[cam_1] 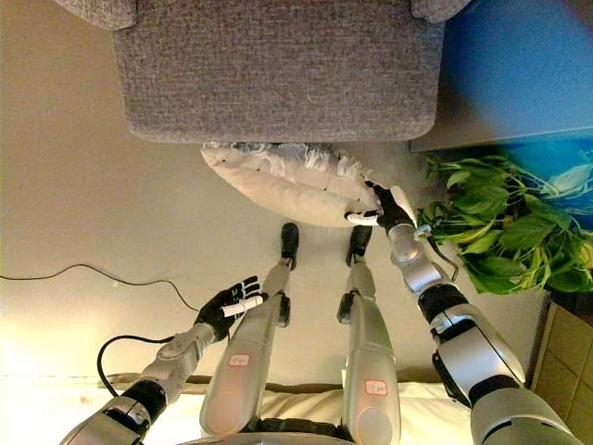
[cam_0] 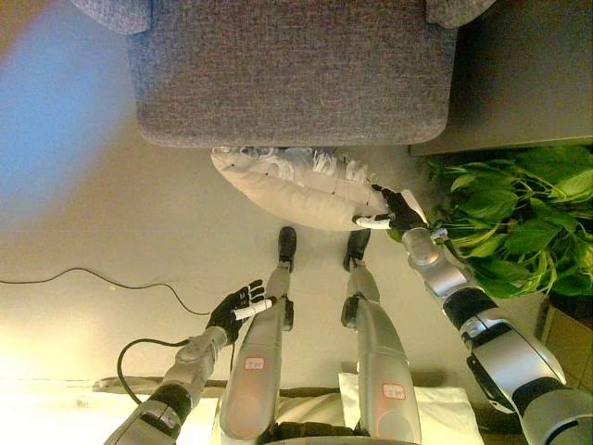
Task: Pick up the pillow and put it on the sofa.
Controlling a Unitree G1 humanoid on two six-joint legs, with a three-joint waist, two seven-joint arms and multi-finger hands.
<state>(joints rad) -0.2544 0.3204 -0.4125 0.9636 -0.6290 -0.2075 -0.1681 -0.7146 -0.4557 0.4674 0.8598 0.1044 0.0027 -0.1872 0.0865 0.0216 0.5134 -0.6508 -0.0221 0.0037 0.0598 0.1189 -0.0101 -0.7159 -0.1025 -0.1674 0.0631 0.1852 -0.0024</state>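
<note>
Pillow [cam_0: 301,190] lies on the floor [cam_0: 111,241], tucked against the front edge of the grey sofa [cam_0: 292,74], its long axis running left-right across the view, parallel to the sofa front. Right hand [cam_0: 394,211] is at the pillow's right end, touching it, fingers spread over the edge with a white-tipped finger pointing left along the underside, though whether it has a grip on the pillow corner, and how deep any hold goes, is hard to make out. Left hand [cam_0: 236,311] is well apart from the pillow, low and left, fingers spread and relaxed, holding nothing. So the right hand is clearly the nearer one; the pillow's bulk extends leftward from it, which means a one-end grab would leave most of the weight hanging off to the left. Judgement: the lift needs to go up and forward onto the seat just beyond, and the left hand would have to travel forward and inward to support the far end. Pillow's top edge, with a crinkled pale pattern, sits partly in the shadow under the sofa front, so its full width is not visible. Sofa is cut off at the top; only the seat and bits of the arms show. A leafy green plant [cam_0: 519,218] stands just beside the right arm, near the pillow's right end, a snag risk on the lift.
</note>
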